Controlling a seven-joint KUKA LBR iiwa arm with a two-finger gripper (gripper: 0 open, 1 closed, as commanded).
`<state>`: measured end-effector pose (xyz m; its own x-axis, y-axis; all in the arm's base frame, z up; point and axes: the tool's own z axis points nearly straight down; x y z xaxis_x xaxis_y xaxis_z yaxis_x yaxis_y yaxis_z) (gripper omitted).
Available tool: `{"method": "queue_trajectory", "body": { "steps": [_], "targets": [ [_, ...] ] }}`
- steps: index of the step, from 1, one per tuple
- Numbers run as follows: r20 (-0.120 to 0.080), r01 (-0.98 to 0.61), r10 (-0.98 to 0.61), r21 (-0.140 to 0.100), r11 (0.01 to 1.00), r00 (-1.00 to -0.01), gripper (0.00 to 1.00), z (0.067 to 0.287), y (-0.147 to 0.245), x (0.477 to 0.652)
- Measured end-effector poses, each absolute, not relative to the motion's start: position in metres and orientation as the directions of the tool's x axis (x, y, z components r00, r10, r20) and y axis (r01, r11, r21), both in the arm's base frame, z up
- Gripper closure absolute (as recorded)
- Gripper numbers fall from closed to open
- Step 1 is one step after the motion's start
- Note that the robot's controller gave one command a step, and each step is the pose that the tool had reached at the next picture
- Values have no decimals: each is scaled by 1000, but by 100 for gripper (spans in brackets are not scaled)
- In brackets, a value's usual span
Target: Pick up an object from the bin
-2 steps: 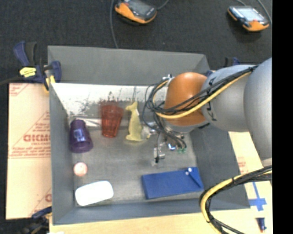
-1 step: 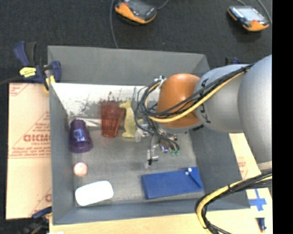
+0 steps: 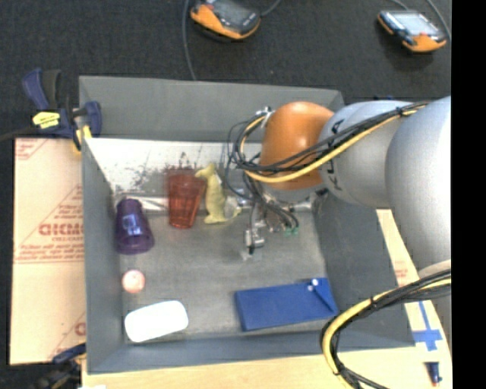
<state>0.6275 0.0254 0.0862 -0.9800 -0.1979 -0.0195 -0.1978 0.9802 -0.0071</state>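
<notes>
Silver and bulky, the arm (image 3: 410, 167) comes in from the right above everything else. Yellow and black cables (image 3: 357, 133) run along it to an orange cover (image 3: 292, 140) at the wrist. Below that cover the gripper (image 3: 253, 241) hangs over bare floor near the middle of the bin (image 3: 213, 106), a little toward the far wall. It grips nothing, and whether it is spread or pressed together cannot be told from this angle.

Nearest to the gripper, on its left, is a yellow piece (image 3: 214, 197) of irregular shape. It touches a translucent red cup (image 3: 184, 200), and both are close to the far wall. Whether the red cup stands or lies I cannot tell. A purple cup (image 3: 133, 226) rests against the left wall, apart from the red one. Toward the near-left corner sits a small pink ball (image 3: 134, 282), and just in front of it a white oval block (image 3: 156, 321) lies by the near wall. A flat blue rectangle (image 3: 281, 306) lies along the near wall toward the near-right corner, well apart from the gripper, with a small white mark at its right end.

Beyond the bin's far edge spreads a black surface (image 3: 114, 38). Two orange-and-black devices lie on it, one (image 3: 225, 17) near the middle and one (image 3: 411, 29) to the right, each with a dark cable.
</notes>
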Motion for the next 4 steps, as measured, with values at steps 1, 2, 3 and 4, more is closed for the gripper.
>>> {"method": "queue_trajectory", "body": {
  "steps": [1,2,3,4],
  "targets": [
    [-17,-176,-176,-2,984,-984,0,123,5,573],
    [-21,-206,-206,-7,979,-978,0,105,10,634],
    [-19,-189,-189,-4,982,-982,0,100,9,610],
    [-24,-151,-151,-3,989,-988,0,155,13,640]
  ]
}}
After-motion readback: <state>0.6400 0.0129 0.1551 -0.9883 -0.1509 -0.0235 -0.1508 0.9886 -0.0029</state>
